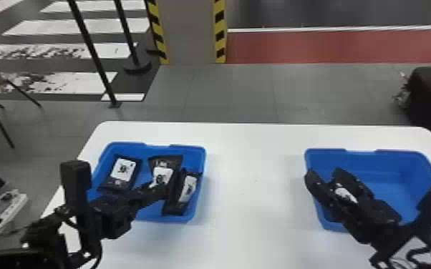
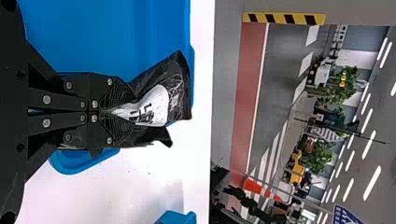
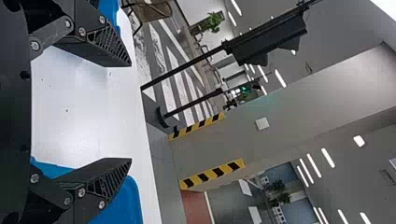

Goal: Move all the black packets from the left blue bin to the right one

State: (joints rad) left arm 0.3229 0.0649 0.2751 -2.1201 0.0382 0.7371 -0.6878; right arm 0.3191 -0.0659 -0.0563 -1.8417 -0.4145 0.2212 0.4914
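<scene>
Right now the left gripper [image 1: 165, 191] has its fingers together, clamped on the near end of the middle packet [image 1: 163, 171] in the left bin [image 1: 199, 148]; the packet's white label stretches away beyond the fingertips. Just to the right of that gripper, another packet [image 1: 188, 191] lies along the bin's right wall, and farther to its left is a third [image 1: 121, 171], label up. The right gripper [image 1: 324, 173] is over the left part of the right bin [image 1: 386, 162], its fingers wide apart. Between and behind them shows a white patch, seemingly a packet's label, though I can't tell how that packet lies. Between the two grippers is the white table [image 1: 254, 161].
</scene>
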